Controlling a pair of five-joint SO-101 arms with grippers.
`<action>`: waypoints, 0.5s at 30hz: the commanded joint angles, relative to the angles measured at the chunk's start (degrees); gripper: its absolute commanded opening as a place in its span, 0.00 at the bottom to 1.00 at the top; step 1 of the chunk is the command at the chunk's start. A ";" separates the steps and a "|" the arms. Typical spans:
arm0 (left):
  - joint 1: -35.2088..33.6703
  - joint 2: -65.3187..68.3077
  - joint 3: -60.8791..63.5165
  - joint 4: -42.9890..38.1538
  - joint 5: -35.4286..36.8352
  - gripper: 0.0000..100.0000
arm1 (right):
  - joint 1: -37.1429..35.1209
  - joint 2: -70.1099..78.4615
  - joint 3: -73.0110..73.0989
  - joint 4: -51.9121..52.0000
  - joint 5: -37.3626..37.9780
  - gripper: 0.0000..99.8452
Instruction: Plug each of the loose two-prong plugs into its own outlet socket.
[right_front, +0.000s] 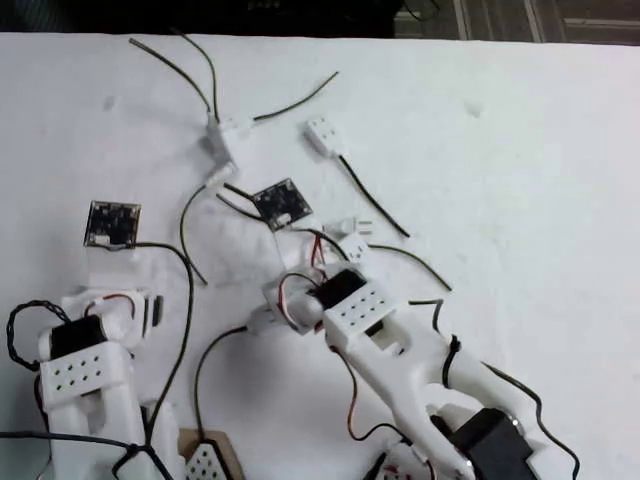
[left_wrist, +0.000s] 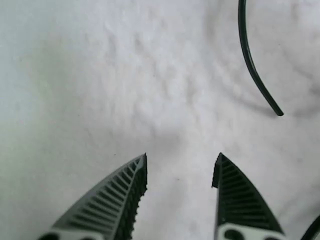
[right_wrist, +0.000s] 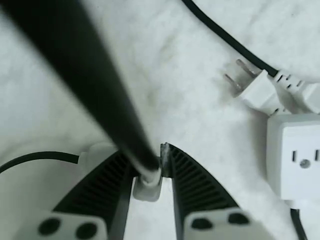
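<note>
My right gripper (right_wrist: 162, 150) is shut on a white plug (right_wrist: 147, 187) whose thick black cable (right_wrist: 90, 85) runs up between the fingers. In the high view that gripper (right_front: 278, 300) sits at mid-table, low over the cloth. Close beyond it a loose white two-prong plug (right_wrist: 255, 90) lies flat, prongs bare, next to a white outlet socket (right_wrist: 295, 160). The high view shows that plug (right_front: 355, 225) and socket (right_front: 352, 248) just past the right arm. My left gripper (left_wrist: 181, 160) stands open over bare white cloth at the near left (right_front: 145, 308), a black cable end (left_wrist: 255, 75) ahead of it.
Further back lie another white outlet block (right_front: 325, 135) with a black lead, a socket cluster (right_front: 232, 130) with several leads, and a small plug (right_front: 220, 178). Two black square boards (right_front: 112, 222) (right_front: 283, 202) are mounted on my arms. Black cables loop across the near half.
</note>
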 joint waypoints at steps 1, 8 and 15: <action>-0.31 -1.36 -0.26 -0.70 -0.62 0.22 | 0.04 -4.88 -1.85 -1.27 2.11 0.02; -0.31 -1.36 -0.26 -0.70 -0.62 0.22 | 0.04 -9.45 -1.67 -1.45 5.10 0.02; -0.31 -1.36 -0.26 -0.70 -0.62 0.22 | 0.04 -10.59 2.99 -0.84 5.10 0.02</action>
